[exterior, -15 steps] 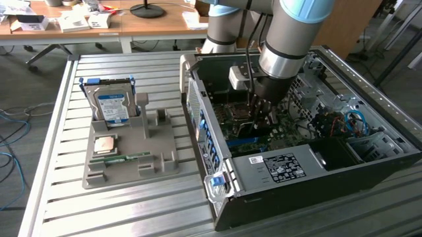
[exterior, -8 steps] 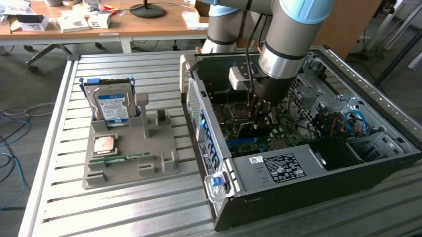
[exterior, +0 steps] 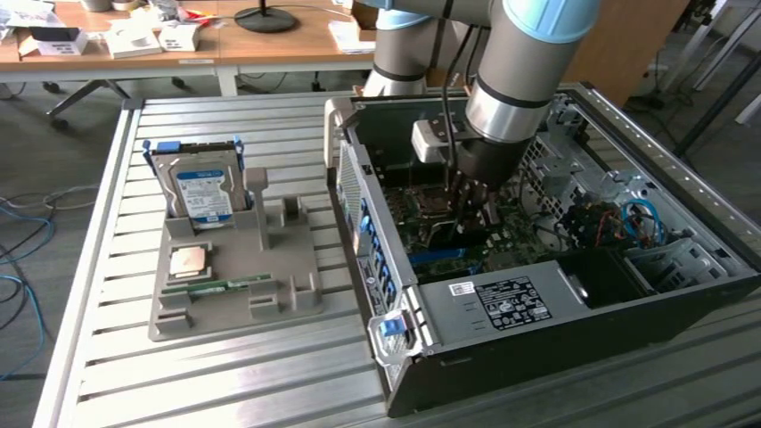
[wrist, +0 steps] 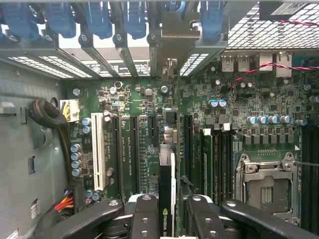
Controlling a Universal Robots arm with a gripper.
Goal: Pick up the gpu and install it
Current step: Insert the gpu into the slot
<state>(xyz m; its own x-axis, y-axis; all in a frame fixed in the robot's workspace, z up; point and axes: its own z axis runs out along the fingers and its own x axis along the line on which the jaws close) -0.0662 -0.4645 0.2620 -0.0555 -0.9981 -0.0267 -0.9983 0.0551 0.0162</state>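
Observation:
The gpu (wrist: 167,184) shows edge-on in the wrist view as a thin dark card with a small logo near the fingers. Its silver bracket (wrist: 172,32) reaches up to the case's rear slot openings. My gripper (wrist: 169,219) is shut on the card, one black finger (wrist: 144,211) on each side of it. The card stands upright over the motherboard's black expansion slots (wrist: 149,149); I cannot tell whether it is seated. In the exterior view my gripper (exterior: 470,192) is lowered inside the open computer case (exterior: 535,348), with the gpu (exterior: 458,234) a dark shape beneath it.
A grey holder tray (exterior: 226,303) to the exterior view's left of the case carries a hard drive (exterior: 202,192), a processor chip (exterior: 191,260) and a memory stick (exterior: 220,287). Inside the case are a white slot (wrist: 98,157), a processor socket (wrist: 266,186), blue clips (wrist: 99,20) and cables (wrist: 47,117).

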